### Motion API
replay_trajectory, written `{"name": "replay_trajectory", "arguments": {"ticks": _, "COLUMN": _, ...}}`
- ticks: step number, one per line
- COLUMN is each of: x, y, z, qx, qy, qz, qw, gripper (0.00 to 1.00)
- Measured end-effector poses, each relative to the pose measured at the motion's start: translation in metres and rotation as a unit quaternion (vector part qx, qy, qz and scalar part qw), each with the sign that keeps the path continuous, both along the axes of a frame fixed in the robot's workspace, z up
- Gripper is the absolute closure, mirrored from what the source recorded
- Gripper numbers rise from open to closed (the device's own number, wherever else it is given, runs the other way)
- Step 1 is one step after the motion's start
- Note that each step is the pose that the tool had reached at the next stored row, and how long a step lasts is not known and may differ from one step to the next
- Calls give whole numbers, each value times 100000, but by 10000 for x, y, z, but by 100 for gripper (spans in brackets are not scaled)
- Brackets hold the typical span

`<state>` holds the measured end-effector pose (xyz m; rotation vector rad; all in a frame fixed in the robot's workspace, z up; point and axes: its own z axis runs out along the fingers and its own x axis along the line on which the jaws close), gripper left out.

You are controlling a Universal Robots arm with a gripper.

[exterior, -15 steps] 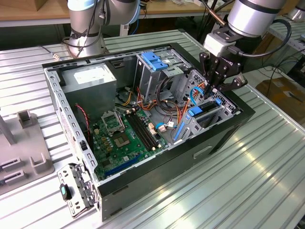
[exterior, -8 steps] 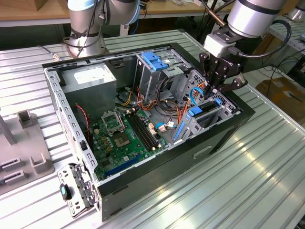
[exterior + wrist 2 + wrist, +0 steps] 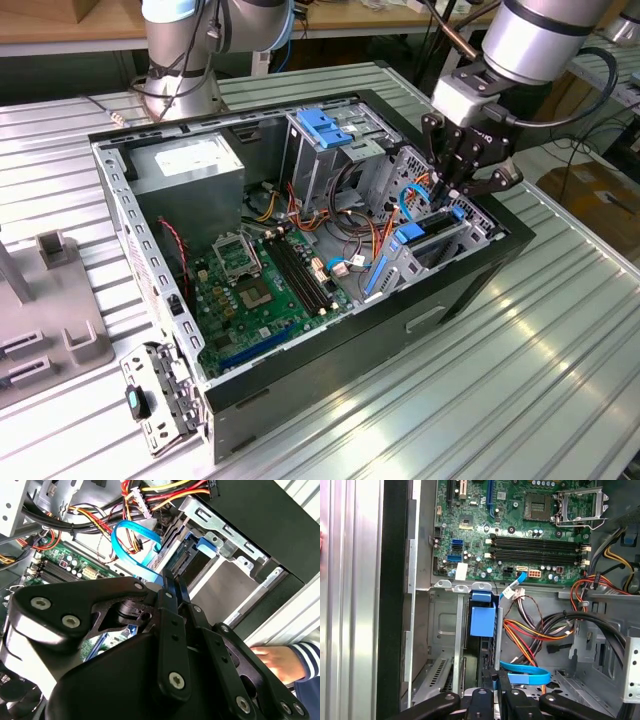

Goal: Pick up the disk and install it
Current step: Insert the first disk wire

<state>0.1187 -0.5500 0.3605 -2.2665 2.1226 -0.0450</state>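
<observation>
claw (image 3: 495,678): pinched shut on disk (image 3: 483,622) | disk: looks stiff, heavy, easy to hurt | hold: thin side edges, between claw tips

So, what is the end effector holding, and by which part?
Apparently the black rectangular disk in its blue plastic frame, clamped at the end nearest the end effector.

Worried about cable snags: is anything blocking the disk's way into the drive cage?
Nothing visible does. The disk already stands on edge inside the drive cage, with the end effector at its end. A blue cable loops beside the end effector, not across the slot.
</observation>
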Motion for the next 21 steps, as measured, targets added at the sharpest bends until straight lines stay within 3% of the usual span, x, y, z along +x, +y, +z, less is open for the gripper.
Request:
{"name": "replay_trajectory", "arguments": {"ticks": 5, "x": -1, "y": -6, "z": 1, "qx": 10, "qy": -1, "qz": 2, "qw": 100000, "gripper": 84}}
{"name": "replay_trajectory", "arguments": {"ticks": 10, "x": -16, "y": -51, "z": -3, "qx": 288, "qy": -108, "qz": 3, "qw": 100000, "gripper": 84}}
{"name": "replay_trajectory", "arguments": {"ticks": 11, "x": -27, "y": -57, "z": -10, "qx": 434, "qy": -227, "qz": 17, "qw": 99999, "gripper": 84}}
{"name": "replay_trajectory", "arguments": {"ticks": 12, "x": -60, "y": -81, "z": -33, "qx": 681, "qy": -598, "qz": 100, "qw": 99996, "gripper": 84}}
{"name": "replay_trajectory", "arguments": {"ticks": 13, "x": -72, "y": -108, "z": -49, "qx": 725, "qy": -753, "qz": 154, "qw": 99994, "gripper": 84}}
{"name": "replay_trajectory", "arguments": {"ticks": 16, "x": -77, "y": -108, "z": -61, "qx": 1062, "qy": -998, "qz": 205, "qw": 99989, "gripper": 84}}
{"name": "replay_trajectory", "arguments": {"ticks": 17, "x": -78, "y": -110, "z": -65, "qx": 1140, "qy": -1126, "qz": 232, "qw": 99987, "gripper": 84}}
{"name": "replay_trajectory", "arguments": {"ticks": 18, "x": -81, "y": -111, "z": -71, "qx": 1459, "qy": -1490, "qz": 326, "qw": 99978, "gripper": 84}}
{"name": "replay_trajectory", "arguments": {"ticks": 21, "x": -96, "y": -111, "z": -80, "qx": 1721, "qy": -1768, "qz": 382, "qw": 99969, "gripper": 84}}
